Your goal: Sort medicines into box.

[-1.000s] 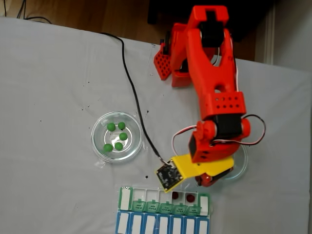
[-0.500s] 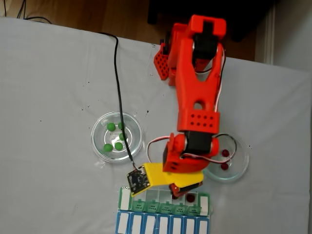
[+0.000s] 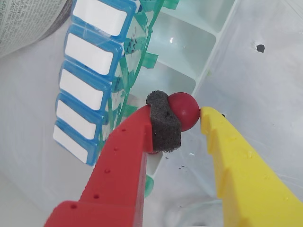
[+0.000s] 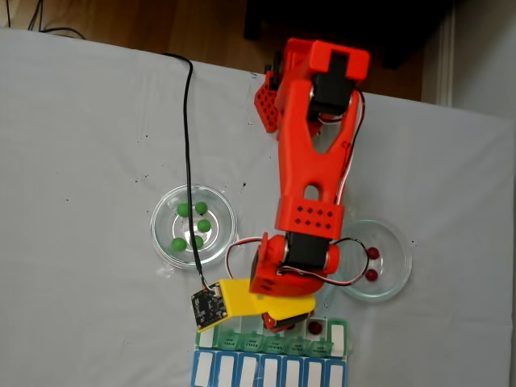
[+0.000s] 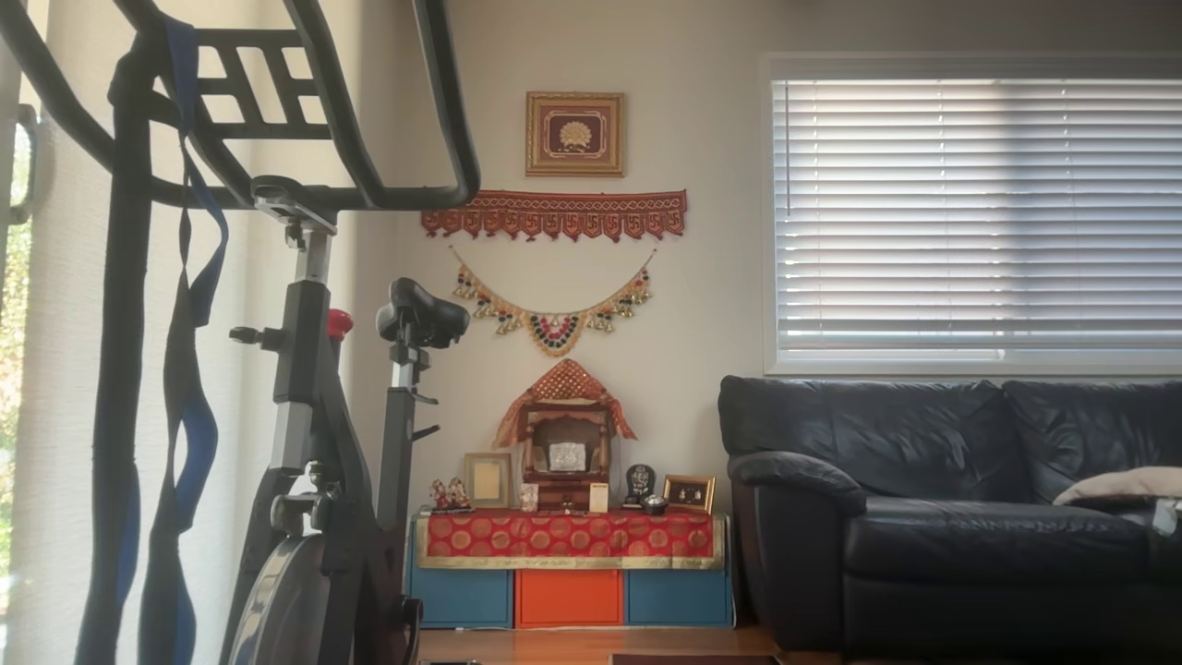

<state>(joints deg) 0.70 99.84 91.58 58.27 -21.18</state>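
In the wrist view my gripper point(image 3: 187, 116) is shut on a dark red medicine ball point(image 3: 185, 108), pinched between the red finger's grey foam pad and the yellow finger. It hangs over an open compartment of the box point(image 3: 214, 49), beside the green lids point(image 3: 138, 61). In the fixed view the gripper point(image 4: 278, 322) sits over the middle of the box point(image 4: 339, 335). One red ball point(image 4: 314, 327) lies in a compartment to its right. Two red balls point(image 4: 372, 253) rest in the right glass dish point(image 4: 397, 282), and several green balls point(image 4: 193, 226) in the left dish point(image 4: 165, 246).
A blue-framed row of white lids point(image 4: 266, 372) lies just below the box, also seen in the wrist view as the blue-framed row point(image 3: 90, 52). A black cable point(image 4: 187, 161) crosses the left dish to the wrist camera board. The arm's red base point(image 4: 278, 97) stands at the table's far edge.
The arm swung left from beside the right dish to over the middle of the box, carrying the red ball. The cable now drapes over the left dish.
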